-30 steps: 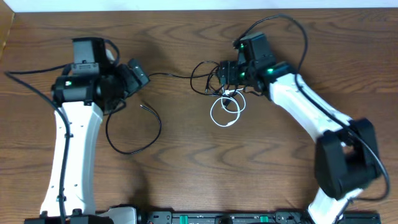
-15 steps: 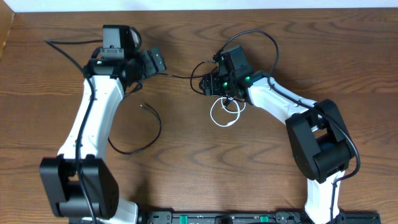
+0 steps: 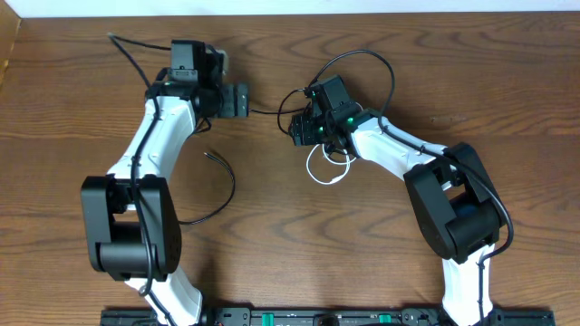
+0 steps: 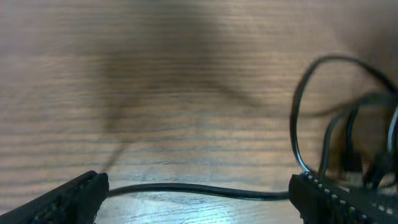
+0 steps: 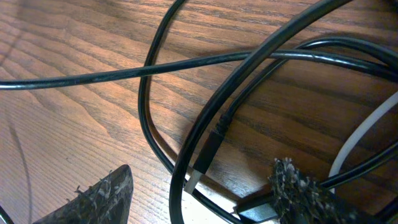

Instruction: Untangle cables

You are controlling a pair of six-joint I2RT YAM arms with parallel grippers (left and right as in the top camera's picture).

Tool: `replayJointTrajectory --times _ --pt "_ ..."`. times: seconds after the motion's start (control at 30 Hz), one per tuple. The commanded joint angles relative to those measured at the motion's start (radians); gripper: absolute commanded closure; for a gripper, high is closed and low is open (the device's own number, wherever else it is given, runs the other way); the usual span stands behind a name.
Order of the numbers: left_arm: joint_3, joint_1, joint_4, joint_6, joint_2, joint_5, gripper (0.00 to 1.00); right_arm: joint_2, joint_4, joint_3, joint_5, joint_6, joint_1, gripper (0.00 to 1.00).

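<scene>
Toward the knot of cables point(image 3: 314, 136), lying in the bench's point(image 3: 471, 54) far half midway between its side edges, both arms have swung inward since the earlier frame, the right fingers point(image 5: 93, 199) part-open astride its black loops and the left fingers point(image 4: 62, 199) wide open well above a black strand point(image 4: 199, 188) leading out, seemingly to pull it free.

Black and white cables point(image 5: 205, 60) — loosely tangled.

Overhead's bright and sharp, soft shadows on the table point(image 3: 290, 244). Left wrist view's dim and blurry, right wrist crisp with a warm sheen.
</scene>
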Motion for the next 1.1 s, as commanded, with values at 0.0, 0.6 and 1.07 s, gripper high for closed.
replayJointTrajectory --times 0.0,0.6,1.07 --pt "0.011 -0.003 0.012 0.14 -0.014 0.074 0.02 0.014 -0.012 0.006 0.018 0.014 0.007 0.32" --pt "0.01 -0.016 -0.022 0.252 0.081 0.051 0.15 0.014 -0.011 0.006 0.011 0.014 0.007 0.39" --pt "0.01 -0.015 -0.003 0.244 0.097 0.052 0.21 0.014 -0.011 0.006 0.011 0.014 0.007 0.4"
